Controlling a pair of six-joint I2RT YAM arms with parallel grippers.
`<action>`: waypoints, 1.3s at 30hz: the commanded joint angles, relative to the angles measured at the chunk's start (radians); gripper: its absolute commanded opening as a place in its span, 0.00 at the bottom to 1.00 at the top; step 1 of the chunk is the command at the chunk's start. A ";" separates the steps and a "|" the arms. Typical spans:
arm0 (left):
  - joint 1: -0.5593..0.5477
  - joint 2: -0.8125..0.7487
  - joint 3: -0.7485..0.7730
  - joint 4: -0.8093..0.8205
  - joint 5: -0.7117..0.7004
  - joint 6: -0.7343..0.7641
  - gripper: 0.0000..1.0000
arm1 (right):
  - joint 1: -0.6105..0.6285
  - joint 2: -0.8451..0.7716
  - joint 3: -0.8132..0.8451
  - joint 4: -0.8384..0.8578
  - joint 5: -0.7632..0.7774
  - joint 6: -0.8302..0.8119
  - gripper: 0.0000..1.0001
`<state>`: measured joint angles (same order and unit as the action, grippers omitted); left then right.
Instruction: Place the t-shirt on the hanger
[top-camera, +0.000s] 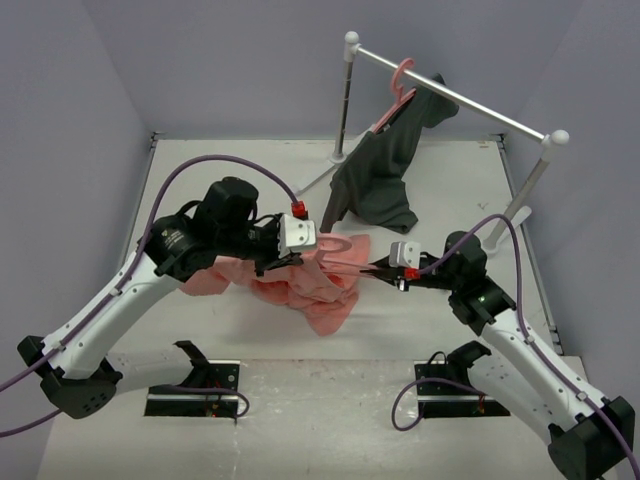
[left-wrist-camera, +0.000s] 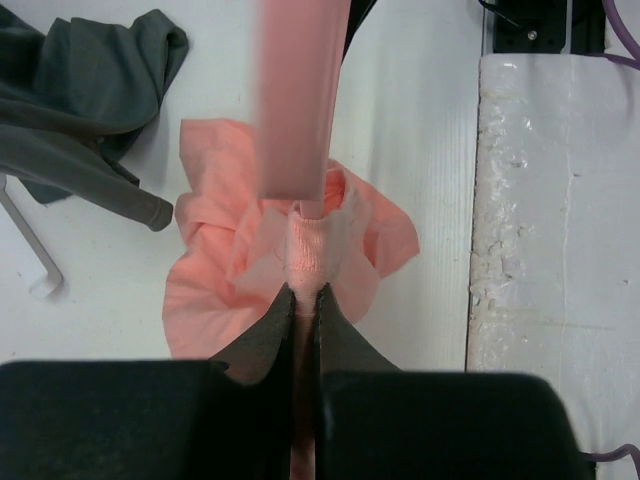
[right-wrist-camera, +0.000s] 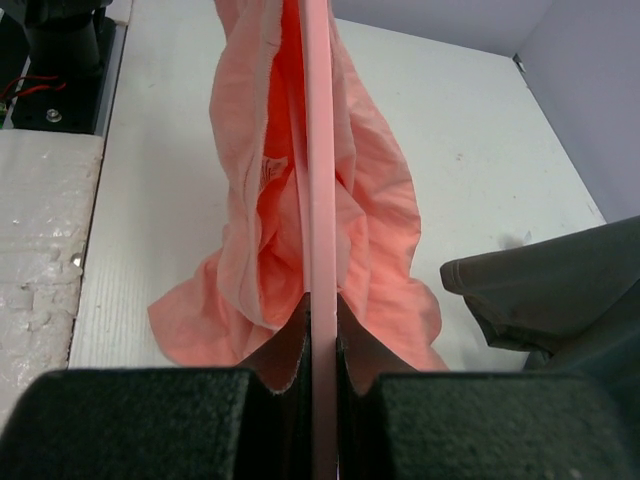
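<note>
Now left gripper (left-wrist-camera: 305, 292), outstretched, pinches t-shirt (left-wrist-camera: 205, 285)

Top external: fixed, high and behind the arm bases (top-camera: 75, 385), facing forward and down; wide, takes in the whole table (top-camera: 455, 190). Left wrist: rides the arm, looks along the left fingers (left-wrist-camera: 262, 340), very near the t-shirt (left-wrist-camera: 200, 290). Right wrist: likewise, right fingers (right-wrist-camera: 285, 345) at bottom edge, sighting along the hanger (right-wrist-camera: 318, 150). Shared by all three: t-shirt, dark grey garment (top-camera: 375, 180), table top.
</note>
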<state>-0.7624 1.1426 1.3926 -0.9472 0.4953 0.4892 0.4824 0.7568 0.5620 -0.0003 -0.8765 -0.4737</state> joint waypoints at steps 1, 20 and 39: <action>0.007 -0.004 -0.016 0.028 -0.070 -0.020 0.00 | 0.012 -0.005 0.073 0.091 -0.121 -0.011 0.00; 0.008 -0.152 -0.136 0.274 -0.468 -0.268 0.00 | 0.004 -0.050 0.080 0.039 0.862 1.124 0.99; 0.008 -0.251 -0.270 0.359 -0.431 -0.372 0.00 | 0.308 0.545 -0.085 0.549 0.658 1.619 0.67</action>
<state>-0.7586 0.9383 1.1231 -0.6938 0.0708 0.1494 0.7226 1.2206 0.4763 0.4313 -0.2241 1.0959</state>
